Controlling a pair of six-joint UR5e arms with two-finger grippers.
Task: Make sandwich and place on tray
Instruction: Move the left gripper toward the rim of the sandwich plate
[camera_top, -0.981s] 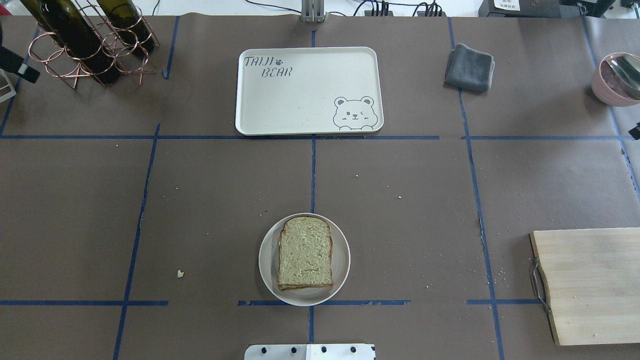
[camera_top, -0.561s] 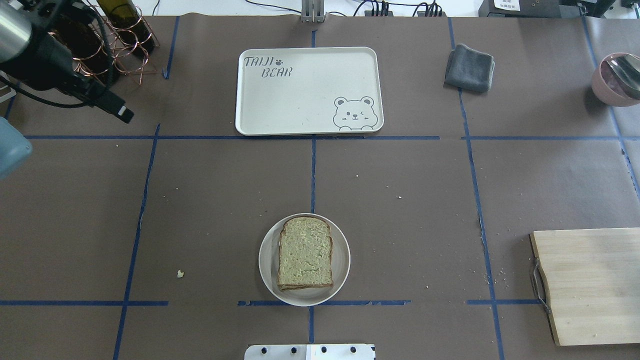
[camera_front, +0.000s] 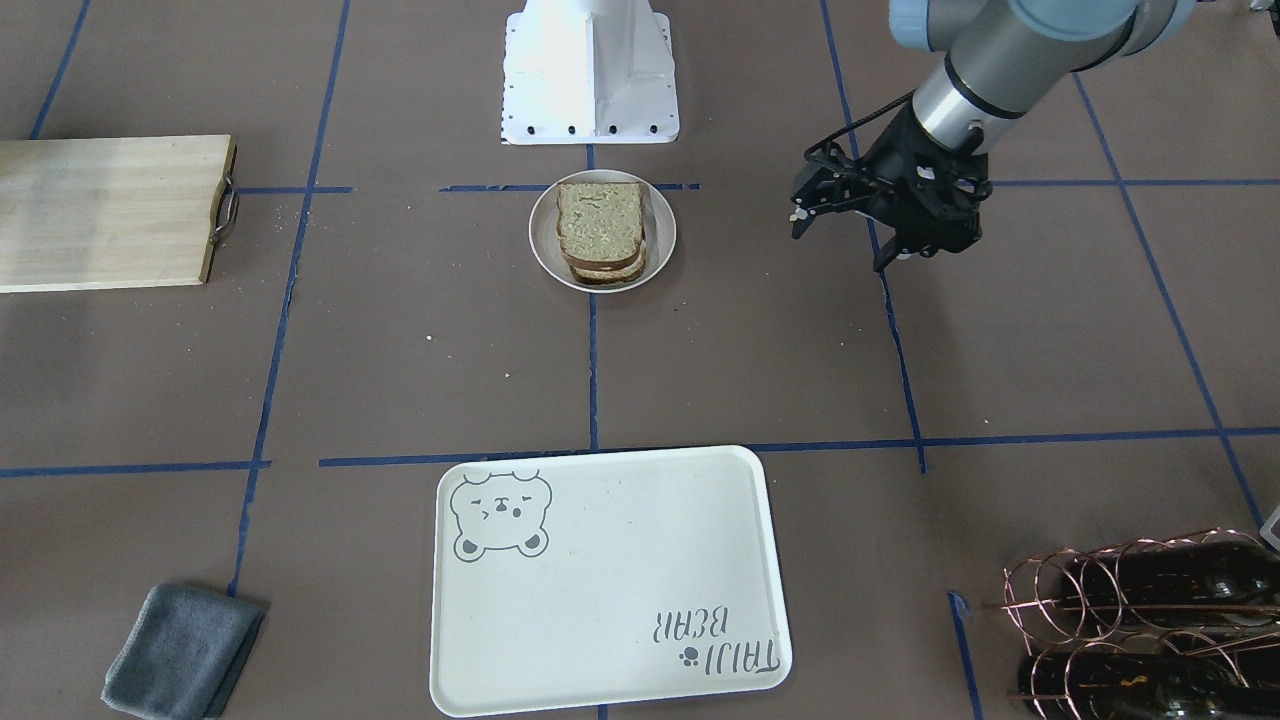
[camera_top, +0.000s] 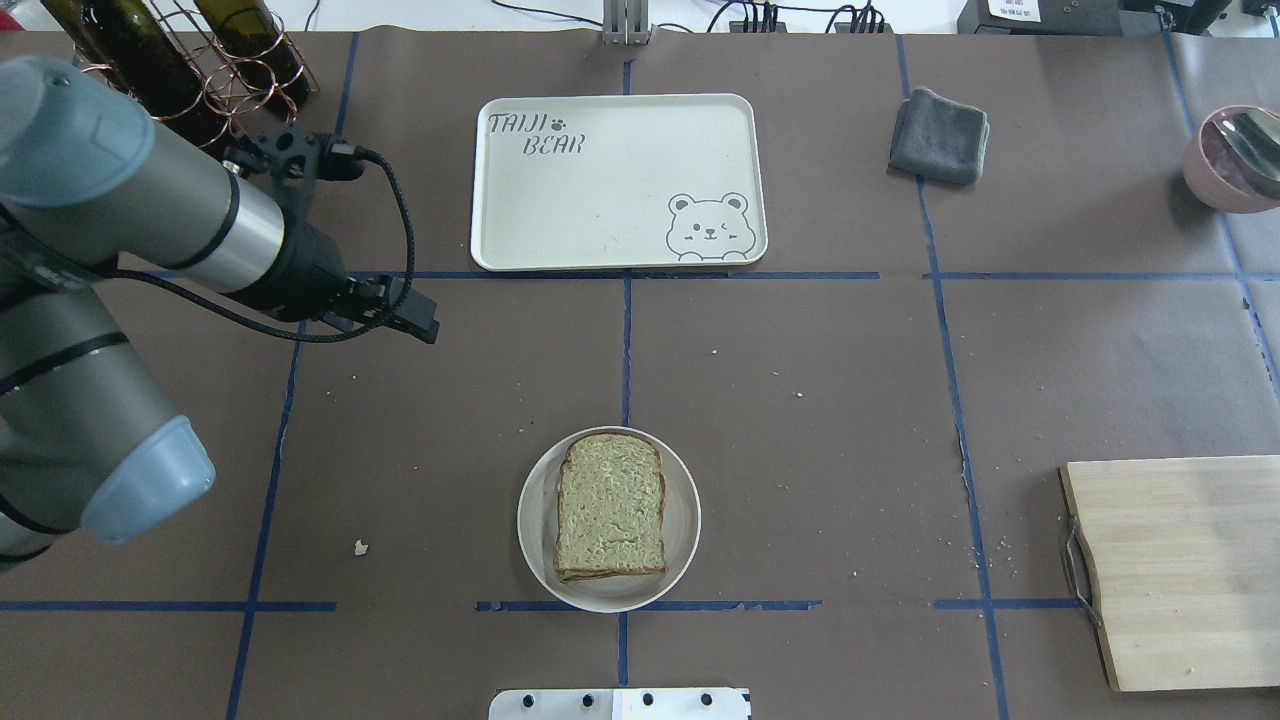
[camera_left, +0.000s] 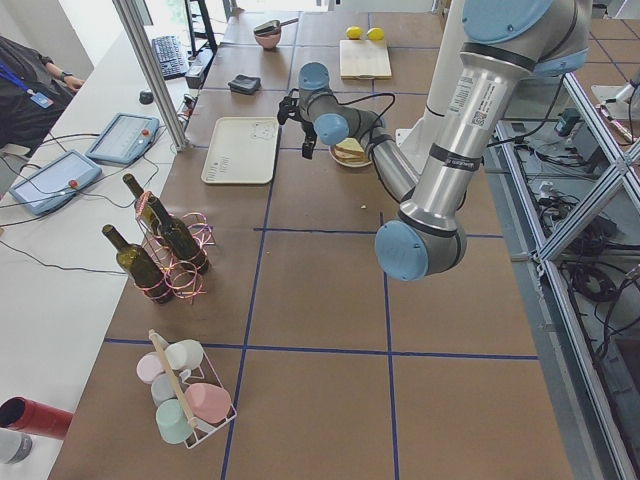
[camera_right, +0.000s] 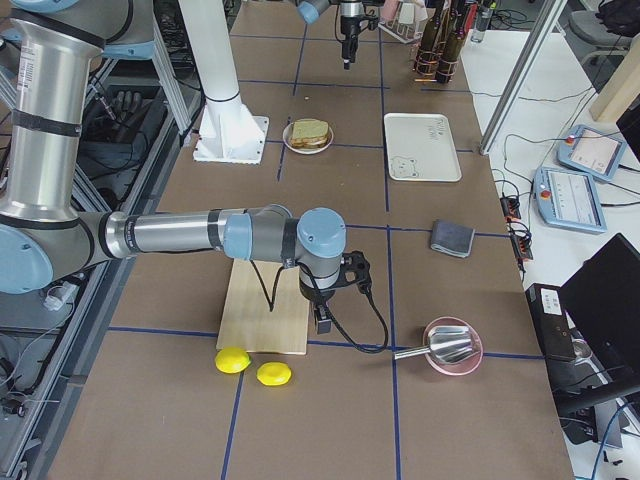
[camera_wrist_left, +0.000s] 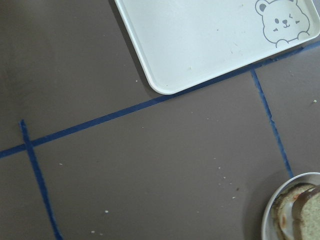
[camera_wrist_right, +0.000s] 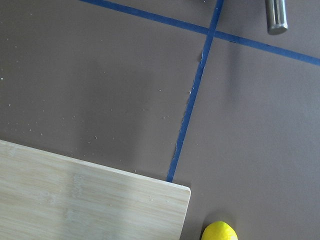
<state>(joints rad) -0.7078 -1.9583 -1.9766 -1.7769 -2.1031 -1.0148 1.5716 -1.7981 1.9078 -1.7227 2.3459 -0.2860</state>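
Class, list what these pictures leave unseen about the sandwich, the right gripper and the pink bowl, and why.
Sandwich filling: the top slice covers it in the overhead view; the front-facing view shows only stacked crust edges.
Right gripper: seen large only in the exterior right view; fingers open or shut, cannot tell.
Pink bowl: cut off by the overhead view's right edge.

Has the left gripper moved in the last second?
Yes. In the overhead view the left gripper has swung from beside the wine rack rightward, toward the near left corner of the tray.
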